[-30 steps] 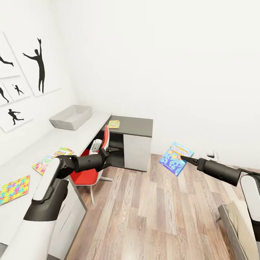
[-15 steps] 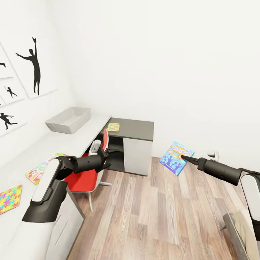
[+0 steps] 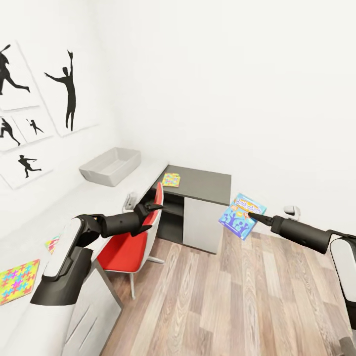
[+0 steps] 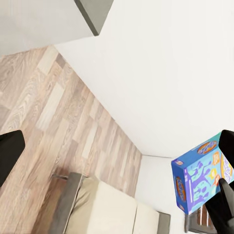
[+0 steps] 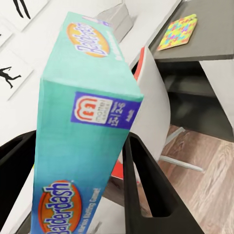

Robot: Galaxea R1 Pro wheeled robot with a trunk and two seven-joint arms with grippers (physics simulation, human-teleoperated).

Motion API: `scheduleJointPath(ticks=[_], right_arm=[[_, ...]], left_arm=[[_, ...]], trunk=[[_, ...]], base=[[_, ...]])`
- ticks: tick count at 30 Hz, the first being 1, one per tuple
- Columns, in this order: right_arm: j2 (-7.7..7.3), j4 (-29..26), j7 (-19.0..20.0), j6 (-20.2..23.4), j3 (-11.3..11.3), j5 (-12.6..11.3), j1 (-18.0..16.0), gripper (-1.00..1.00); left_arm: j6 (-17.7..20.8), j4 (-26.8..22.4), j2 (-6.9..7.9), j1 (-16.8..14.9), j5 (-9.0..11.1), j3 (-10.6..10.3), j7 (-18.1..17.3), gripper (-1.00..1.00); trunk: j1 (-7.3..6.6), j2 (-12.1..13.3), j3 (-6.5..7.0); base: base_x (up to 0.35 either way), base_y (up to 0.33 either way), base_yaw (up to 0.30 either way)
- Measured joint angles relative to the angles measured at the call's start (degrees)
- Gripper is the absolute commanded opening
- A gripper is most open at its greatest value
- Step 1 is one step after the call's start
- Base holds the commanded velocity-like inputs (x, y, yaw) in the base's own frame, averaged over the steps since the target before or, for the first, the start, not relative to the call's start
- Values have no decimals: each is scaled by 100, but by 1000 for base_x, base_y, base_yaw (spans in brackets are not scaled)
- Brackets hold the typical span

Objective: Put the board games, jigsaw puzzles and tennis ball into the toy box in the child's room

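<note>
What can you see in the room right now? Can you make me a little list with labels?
place: child's room, wood-plank floor, white walls
right gripper: shut on the blue board game, held in the air over the floor
left gripper: holds nothing, beside the red chair
toy box: on the table, by the wall
jigsaw puzzles: one on the table's near end, one on the dark grey cabinet

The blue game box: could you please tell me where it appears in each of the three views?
Head view: blue game box at centre right, held at the right hand's tip over the floor.
Left wrist view: lower right corner, against the white wall.
Right wrist view: close up, between the fingers.
Shared landmark: the box's Balderdash lettering.
</note>
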Motion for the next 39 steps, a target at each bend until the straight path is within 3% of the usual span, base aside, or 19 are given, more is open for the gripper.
scheduleJointPath(ticks=[13, 30, 39], right_arm=[[-8, -9, 0, 3, 0, -9, 0, -100], [-1, -11, 0, 7, 0, -23, -1, -100], [0, -11, -1, 4, 0, -13, 2, -100]], left_arm=[[-10, 0, -10, -5, -6, -16, -4, 100], [-13, 4, -8, -8, -19, -25, -5, 100], [-6, 7, -34, -8, -237, -25, -5, 100]], trunk=[[2, 0, 0], [1, 0, 0], [0, 0, 0]], base=[[36, -40, 299], [48, -262, 300], [113, -298, 300]])
